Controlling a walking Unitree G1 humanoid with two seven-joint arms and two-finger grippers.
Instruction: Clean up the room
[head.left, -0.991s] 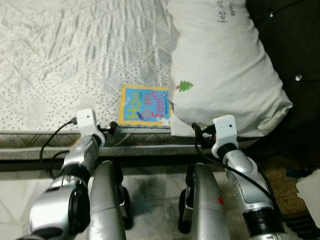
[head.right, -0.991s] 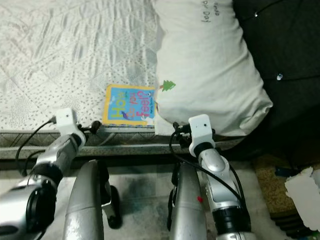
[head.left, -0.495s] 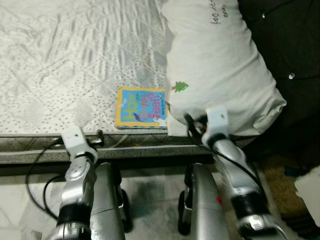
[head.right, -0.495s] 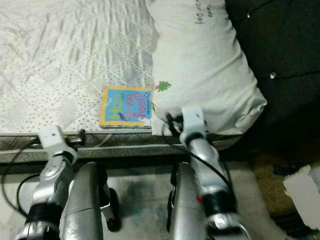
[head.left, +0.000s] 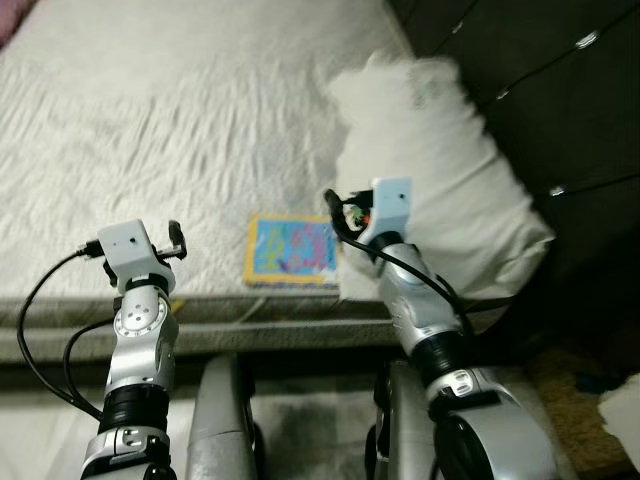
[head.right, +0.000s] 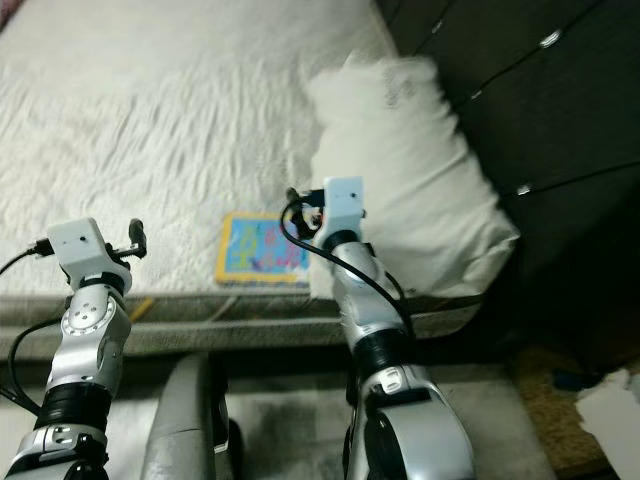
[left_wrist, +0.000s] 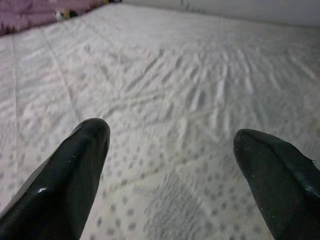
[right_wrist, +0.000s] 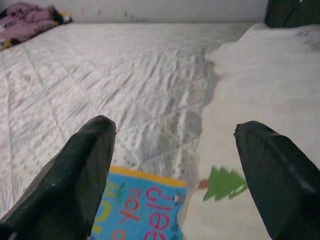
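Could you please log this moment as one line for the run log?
scene: white quilted mattress | right gripper: open, above blue-and-yellow picture book beside white pillow | left gripper: open over mattress

A wide bed (head.left: 180, 130) covered in a pale quilted mattress cover with small grey dots and stitched diamond lines. At its right stands a dark padded headboard (head.left: 540, 90) with shiny round buttons. A crumpled purple cloth (right_wrist: 27, 22) lies at the far corner of the bed. Below the bed edge is a grey tiled floor (head.left: 300, 430), and a patch of brown rug (head.left: 570, 390) shows beside the headboard.
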